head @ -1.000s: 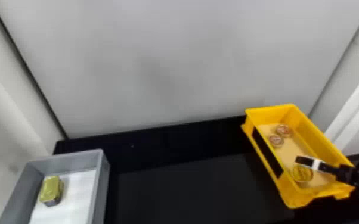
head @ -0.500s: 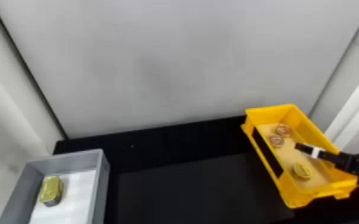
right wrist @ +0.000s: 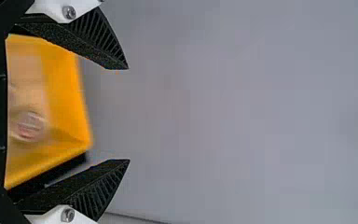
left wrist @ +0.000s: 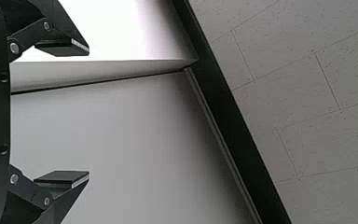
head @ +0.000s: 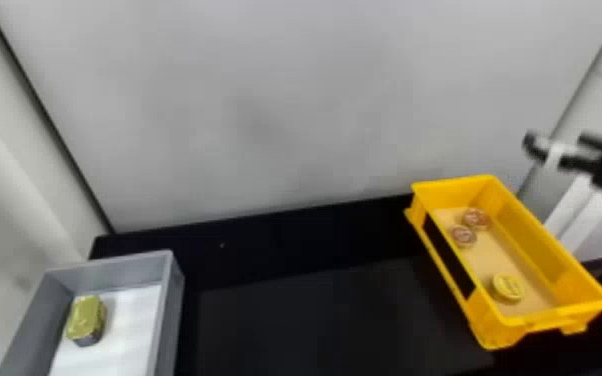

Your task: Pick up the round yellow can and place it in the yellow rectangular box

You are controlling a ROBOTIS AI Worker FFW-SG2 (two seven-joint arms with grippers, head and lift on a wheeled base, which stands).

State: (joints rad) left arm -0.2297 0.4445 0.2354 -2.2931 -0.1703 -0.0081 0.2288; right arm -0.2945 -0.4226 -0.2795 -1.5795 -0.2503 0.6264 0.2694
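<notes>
Round yellow can [head: 508,288]: inside the yellow box [head: 550,250], lying flat with its lid up on the tan floor [head: 497,260], toward the end nearest the robot.
Right tool [head: 556,141]: released, its two fingers well apart with nothing between them, raised above and to the right of the yellow box in the head view.
Reddish cans [head: 475,218]: two round ones, also flat in the yellow box, just beside each other near its far end, apart from the yellow can.
Yellow box: rectangular, on the right side of the table [head: 340,325], with a black panel [head: 449,255] along its left side.
Gray box [head: 172,310]: on the left side of the table, well apart from the yellow box.
Gold tin [head: 86,317]: block-shaped with rounded corners, inside the gray box, partly over the white liner [head: 125,325].
Left tool [left wrist: 88,112]: released and empty, fingers wide apart, in the left wrist view.
Backdrop: pale wall [head: 265,125] behind the black table.
</notes>
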